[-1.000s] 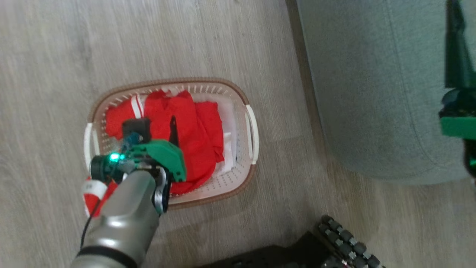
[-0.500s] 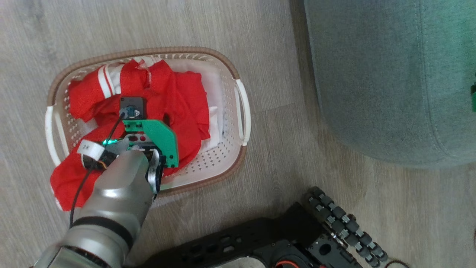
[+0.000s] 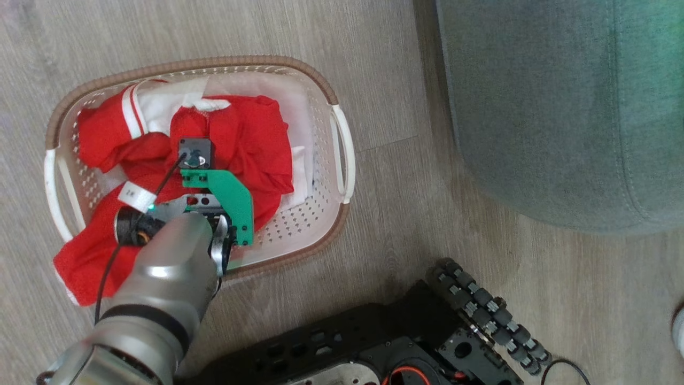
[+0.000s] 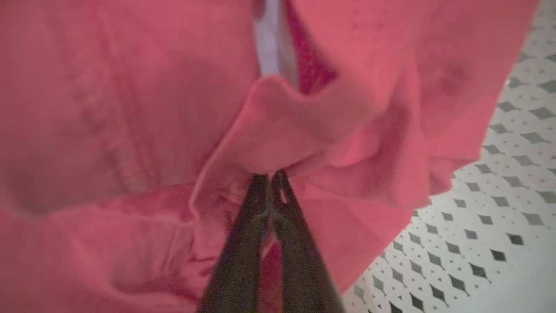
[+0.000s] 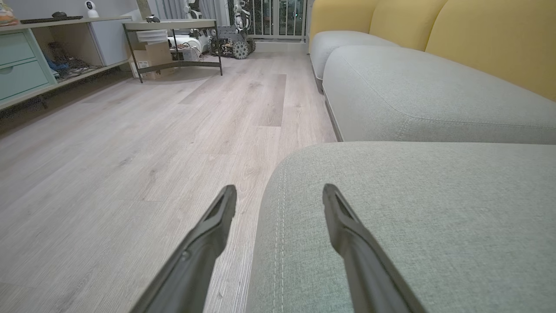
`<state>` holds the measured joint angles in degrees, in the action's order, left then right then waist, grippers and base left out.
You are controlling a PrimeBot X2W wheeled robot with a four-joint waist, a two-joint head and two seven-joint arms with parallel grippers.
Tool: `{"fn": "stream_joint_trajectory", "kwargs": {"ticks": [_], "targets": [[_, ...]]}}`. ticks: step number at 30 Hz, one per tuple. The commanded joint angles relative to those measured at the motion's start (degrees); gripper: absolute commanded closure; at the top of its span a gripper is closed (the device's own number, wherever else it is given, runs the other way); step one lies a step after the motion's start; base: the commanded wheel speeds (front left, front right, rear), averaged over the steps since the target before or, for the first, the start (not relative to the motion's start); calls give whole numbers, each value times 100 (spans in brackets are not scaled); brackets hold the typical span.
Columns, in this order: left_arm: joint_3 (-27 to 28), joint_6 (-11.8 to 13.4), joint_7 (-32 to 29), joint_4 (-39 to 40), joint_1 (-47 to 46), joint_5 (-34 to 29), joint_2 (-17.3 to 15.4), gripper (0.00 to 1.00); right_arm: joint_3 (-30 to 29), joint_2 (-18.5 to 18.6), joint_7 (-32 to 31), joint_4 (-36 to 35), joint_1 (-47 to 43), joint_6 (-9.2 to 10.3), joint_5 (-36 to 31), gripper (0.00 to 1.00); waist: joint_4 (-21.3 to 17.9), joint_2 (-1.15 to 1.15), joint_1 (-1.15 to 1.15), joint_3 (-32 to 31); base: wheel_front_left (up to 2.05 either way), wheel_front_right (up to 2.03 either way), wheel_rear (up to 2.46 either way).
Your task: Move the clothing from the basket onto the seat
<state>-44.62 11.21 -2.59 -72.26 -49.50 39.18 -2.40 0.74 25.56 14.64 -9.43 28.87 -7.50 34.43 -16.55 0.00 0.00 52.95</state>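
Note:
The white basket with its brown rim stands on the floor, left of the grey-green seat. Red clothing lies heaped inside; the piece with white stripes is at the far left, and a red end hangs over the near rim onto the floor. My left arm reaches down into the heap, hiding its fingers there. In the left wrist view my left gripper is shut on a raised red fold. My right gripper is open over the seat's corner, holding nothing.
My black wheeled base sits close below the basket and seat. Pale wood floor separates the two. Further grey cushions with yellow backs lie beyond the seat; a table and shelving stand across the room.
The head camera has swung, shifting the whole picture. My left gripper has sunk into the red heap, its fingers now hidden under the wrist, and the cloth has bunched around it.

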Motion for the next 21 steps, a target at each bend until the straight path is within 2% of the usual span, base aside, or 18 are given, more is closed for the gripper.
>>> {"fn": "stream_joint_trajectory", "kwargs": {"ticks": [1,11,21], "targets": [[4,78,116,30,99,34,-48,100,-3,102,36,-125,-143,1,17,0,14,0,0,-19,0,0,0],[-151,-140,520,64,205,314,-48,100,60,128,36,-97,-162,1,-26,0,148,0,0,-452,0,0,0],[-368,-384,1153,263,638,637,-48,100,101,94,36,24,-466,1,-115,0,346,0,0,-1499,0,0,0]]}}
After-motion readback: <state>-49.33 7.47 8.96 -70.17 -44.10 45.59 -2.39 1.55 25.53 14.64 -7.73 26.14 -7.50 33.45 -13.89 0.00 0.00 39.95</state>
